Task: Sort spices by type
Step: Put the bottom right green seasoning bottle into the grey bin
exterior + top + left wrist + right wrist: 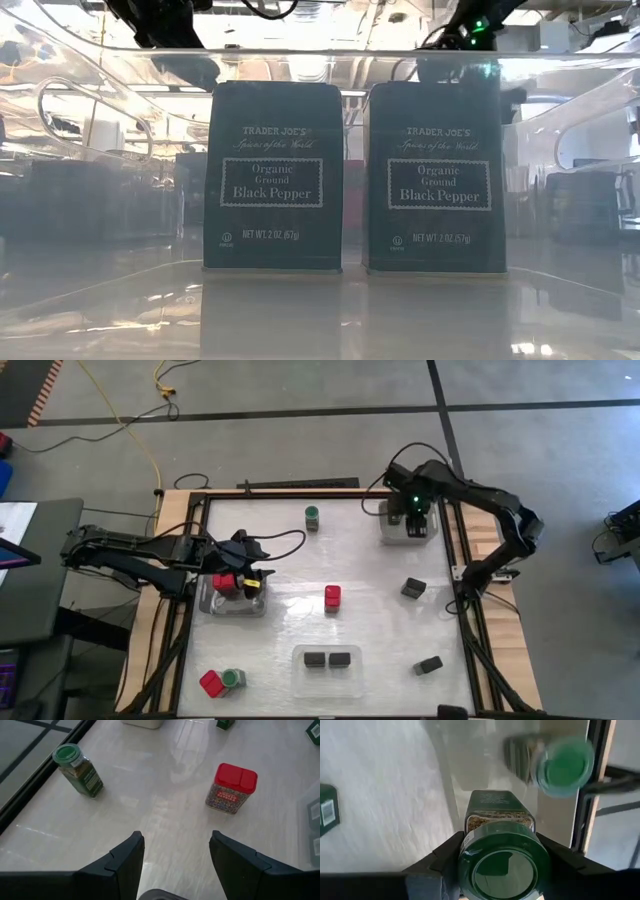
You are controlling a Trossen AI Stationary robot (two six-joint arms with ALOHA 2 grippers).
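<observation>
My right gripper (415, 518) hangs at the table's far right over a clear tray (386, 532), shut on a green-lidded jar (501, 845). A second green-lidded jar (562, 765) sits in that tray below it. My left gripper (175, 845) is open and empty above a clear tray (212, 606) at the left that holds red spices (225, 582). On the table beyond it stand a green-lidded jar (77, 770) and a red spice (231, 788). Two black boxes (273, 175) stand upright in a clear tray (300, 668) near the front edge. My right gripper pinches the jar at its lid end (470, 851) between the two fingers, one on each side. The fingers come from above, pointing down. The jar hangs upright below them, lid up, lifted clear of the tray.
Loose black boxes lie at the right (413, 588) and front right (430, 665). A red spice (212, 682) and a green-lidded jar (234, 678) stand together at the front left. A raised black frame (170, 540) borders the white work surface.
</observation>
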